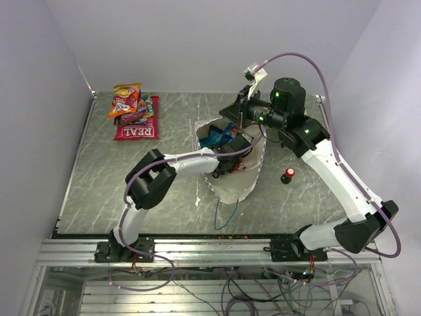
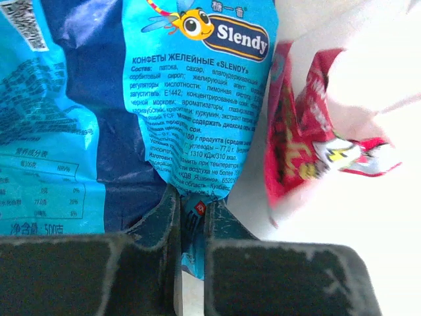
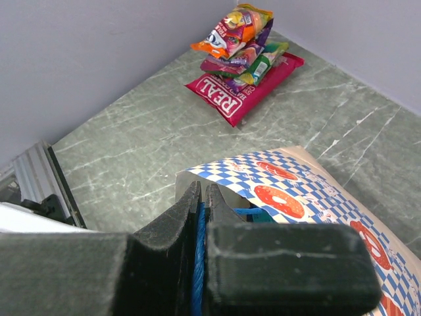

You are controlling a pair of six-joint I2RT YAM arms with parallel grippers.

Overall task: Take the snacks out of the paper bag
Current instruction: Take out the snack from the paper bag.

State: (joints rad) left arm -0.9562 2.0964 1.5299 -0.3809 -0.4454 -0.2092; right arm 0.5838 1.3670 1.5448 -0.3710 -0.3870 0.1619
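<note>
The step in hand is the lift-out of one more snack from the paper bag, which sits mid-counter with its mouth gaping up toward the overhead camera. The right jaws are clenched on a blue cord handle at the bag's 12 o'clock rim, holding that side up; the other cord trails loose on the counter at 6 o'clock. The left arm reaches in from 8 o'clock, and its jaws are shut on the bottom seam of a blue candy bag marked "Slendy", deep inside the paper bag. Beside that packet a red packet lies at 3 o'clock, so at least one more is left to fetch. A pile of snacks already lies on the counter at roughly 10 o'clock from the bag, the red "REAL" packet at the bottom and an orange packet on top. The next move looks like a pull up through the mouth, clear of the rim, then a carry toward 10 o'clock. The pinch is only on a thin seam, so a snag on the paper could tug the packet free.
</note>
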